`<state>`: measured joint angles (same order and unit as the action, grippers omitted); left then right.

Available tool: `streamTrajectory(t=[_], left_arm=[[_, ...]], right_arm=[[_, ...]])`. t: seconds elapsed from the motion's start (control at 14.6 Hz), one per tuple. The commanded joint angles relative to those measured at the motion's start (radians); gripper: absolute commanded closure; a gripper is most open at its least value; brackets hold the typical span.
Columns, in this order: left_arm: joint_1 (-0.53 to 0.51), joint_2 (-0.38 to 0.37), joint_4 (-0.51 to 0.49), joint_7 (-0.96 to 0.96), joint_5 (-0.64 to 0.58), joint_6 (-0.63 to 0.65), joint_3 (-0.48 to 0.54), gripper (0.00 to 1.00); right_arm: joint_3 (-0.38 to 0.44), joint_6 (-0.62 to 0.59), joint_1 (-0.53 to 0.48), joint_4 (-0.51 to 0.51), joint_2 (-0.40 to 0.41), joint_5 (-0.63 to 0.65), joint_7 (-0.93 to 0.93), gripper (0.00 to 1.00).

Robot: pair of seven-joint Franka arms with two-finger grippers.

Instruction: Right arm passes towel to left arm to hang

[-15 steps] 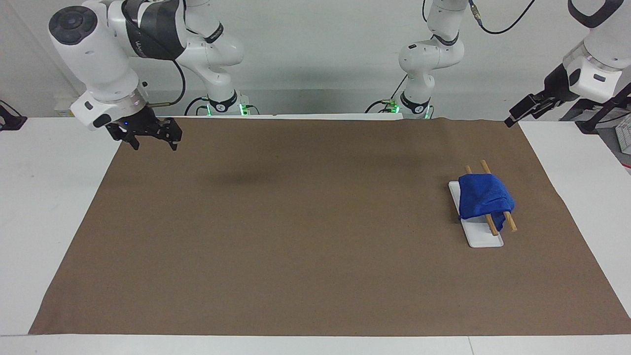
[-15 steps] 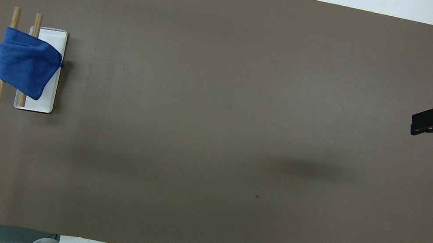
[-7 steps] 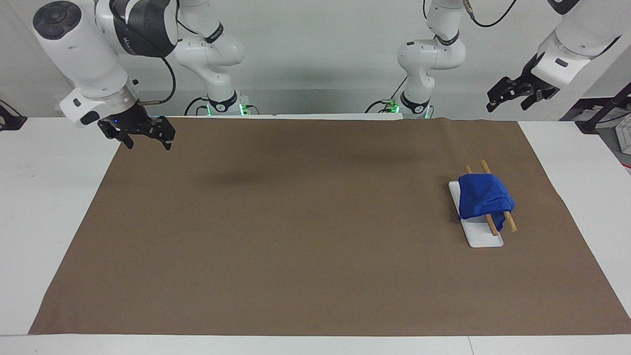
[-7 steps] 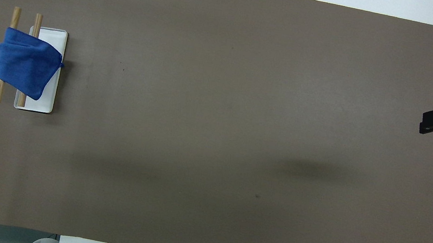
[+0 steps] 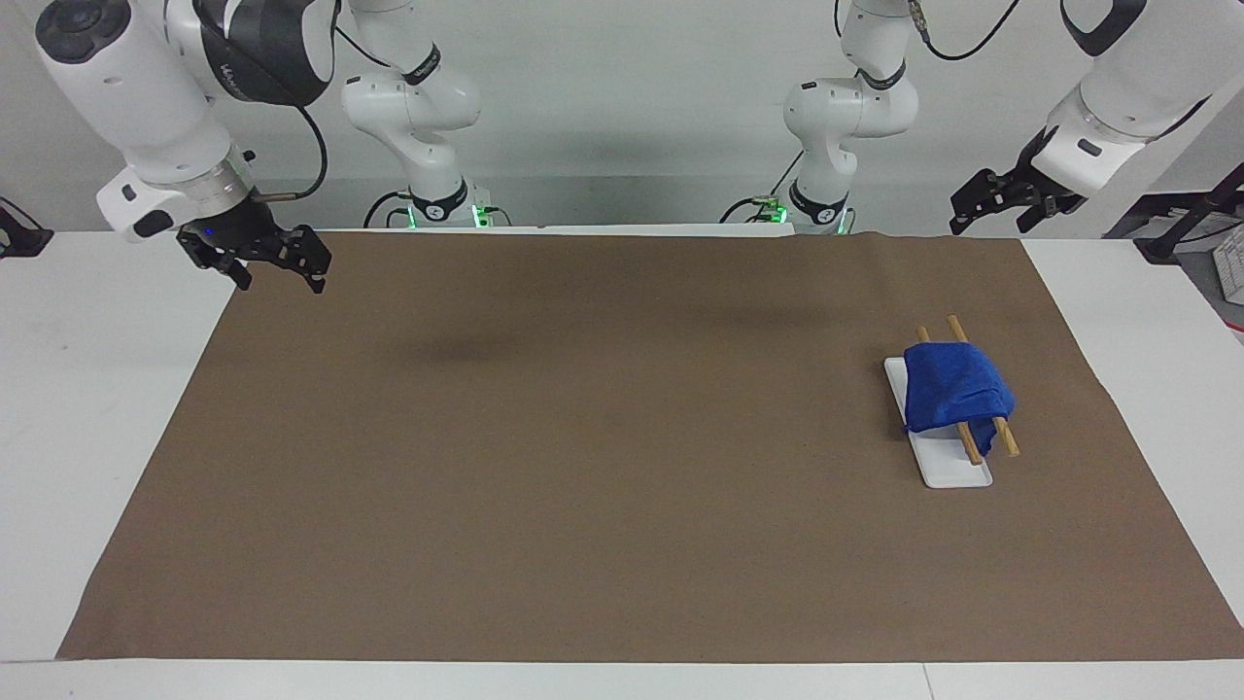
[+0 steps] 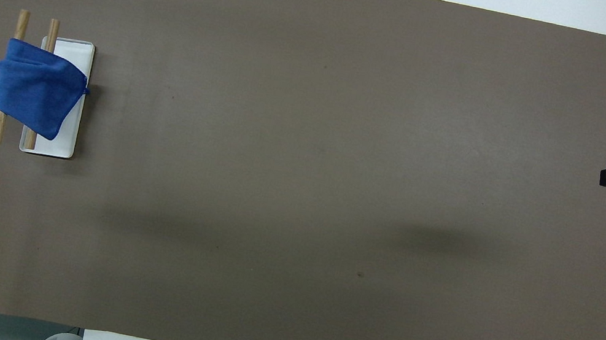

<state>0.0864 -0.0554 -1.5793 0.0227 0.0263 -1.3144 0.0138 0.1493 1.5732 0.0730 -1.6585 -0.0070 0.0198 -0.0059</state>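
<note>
Across the table (image 5: 68,408), a brown mat (image 5: 622,467) covers nearly the whole white surface; a plain pale wall closes the room at 12 o'clock of the facing view, where two thinner white arms (image 5: 418,107) with green-lit bases stand idle. The right arm (image 5: 146,87) and the left arm (image 5: 1118,87) are both raised at the mat's two robot-side corners, at roughly 10 and 2 o'clock of that view. The right gripper (image 5: 258,262) hangs over its corner with fingers spread apart and empty; the left gripper (image 5: 1006,199) is likewise parted and holds nothing. The rack (image 5: 938,457), a white base carrying two wooden rods (image 5: 1006,439), sits toward the left arm's end at about 3 o'clock. The towel (image 5: 952,389) is draped over both rods, so the hanging appears complete. Risk assessment: the cloth sits unevenly, with more fabric toward one rod end and a tail hanging at one corner; its own weight could drag it off the rods. A low pass by the left gripper could snag the fabric or shift the light rack.
</note>
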Motion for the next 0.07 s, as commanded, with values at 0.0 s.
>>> streamTrajectory(t=[0.0], left_arm=[[0.01, -0.027, -0.034, -0.004, 0.007, -0.029, 0.0, 0.0]], right_arm=[[-0.002, 0.01, -0.004, -0.023, -0.021, -0.017, 0.004, 0.01]])
